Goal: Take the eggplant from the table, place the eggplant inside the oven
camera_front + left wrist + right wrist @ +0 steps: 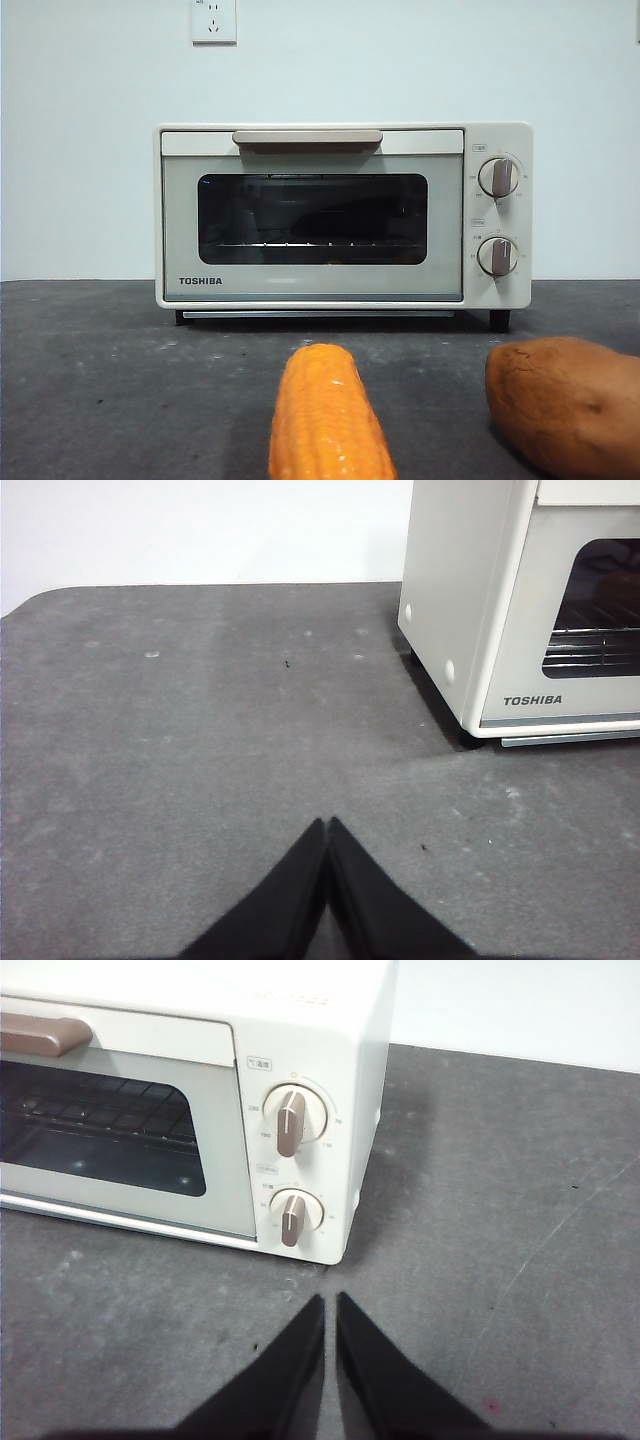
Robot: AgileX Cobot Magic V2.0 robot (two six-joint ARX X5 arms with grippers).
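Observation:
The cream-white TOSHIBA oven (330, 284) stands at the back of the dark grey table (110, 380) with its door closed. Behind the dark glass a dim long shape lies on the rack, and I cannot tell whether it is the eggplant. No eggplant shows on the table. My left gripper (327, 822) hovers shut and empty over bare table, off the oven's (450, 600) left side. Near the oven's (300, 1050) knob corner, my right gripper (330, 1298) is also shut with nothing in it. Neither arm appears in the front view.
An orange-yellow corn cob (325, 420) lies at the front centre, pointing toward the oven. A lumpy orange-brown sweet potato (565, 400) sits at the front right. A white wall with a socket (214, 20) rises behind the oven.

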